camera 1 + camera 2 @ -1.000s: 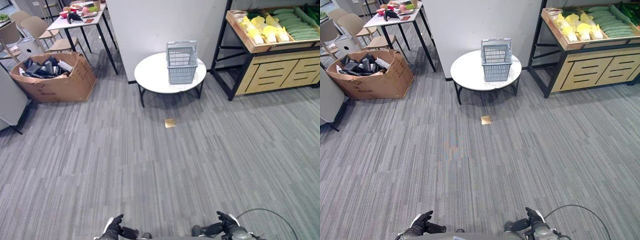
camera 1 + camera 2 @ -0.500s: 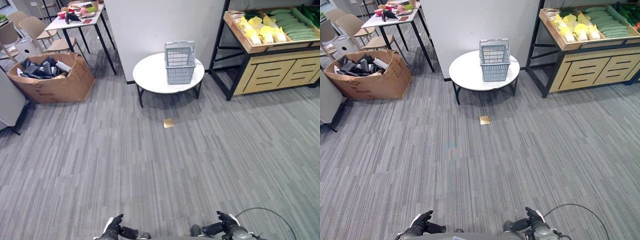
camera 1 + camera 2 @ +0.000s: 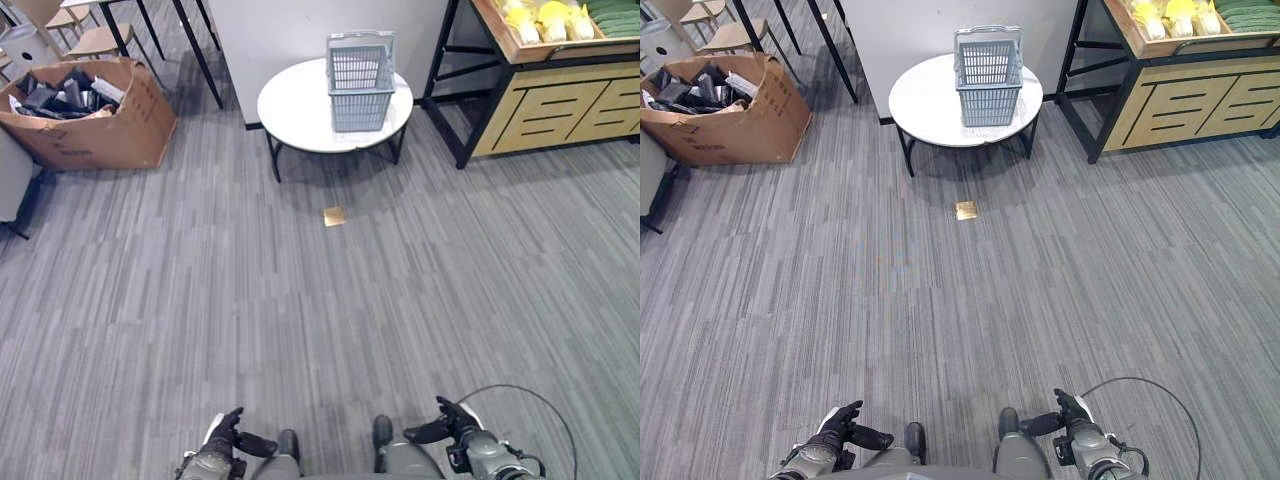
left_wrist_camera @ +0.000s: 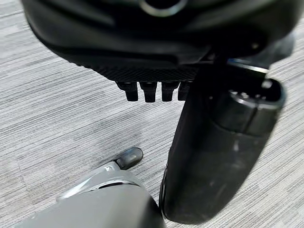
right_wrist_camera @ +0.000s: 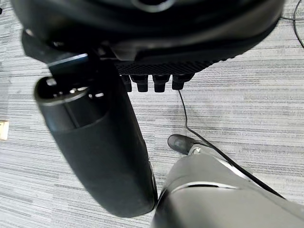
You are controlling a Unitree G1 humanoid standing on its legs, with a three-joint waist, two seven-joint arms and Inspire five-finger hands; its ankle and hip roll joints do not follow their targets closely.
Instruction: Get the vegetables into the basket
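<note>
A grey plastic basket [image 3: 360, 68] stands upright on a round white table [image 3: 300, 112] far ahead of me. To its right, a wooden shelf [image 3: 560, 105] carries yellow vegetables [image 3: 546, 17] and green ones [image 3: 614, 8] in its top tray. Both hands hang low near me, far from the basket and the shelf. My left hand [image 3: 222, 444] has relaxed fingers [image 4: 151, 91] and holds nothing. My right hand [image 3: 456, 424] is the same, with its fingers [image 5: 156, 83] straight and its thumb [image 5: 97, 142] standing free.
A cardboard box [image 3: 88, 112] of dark items sits at the far left, with a chair [image 3: 88, 30] behind it. A white pillar [image 3: 300, 30] rises behind the table. A small tan square [image 3: 334, 216] lies on the grey carpet between me and the table.
The whole picture has shifted: the camera has moved, so the table, basket and shelf now sit higher in view. Both hands hang as before.
</note>
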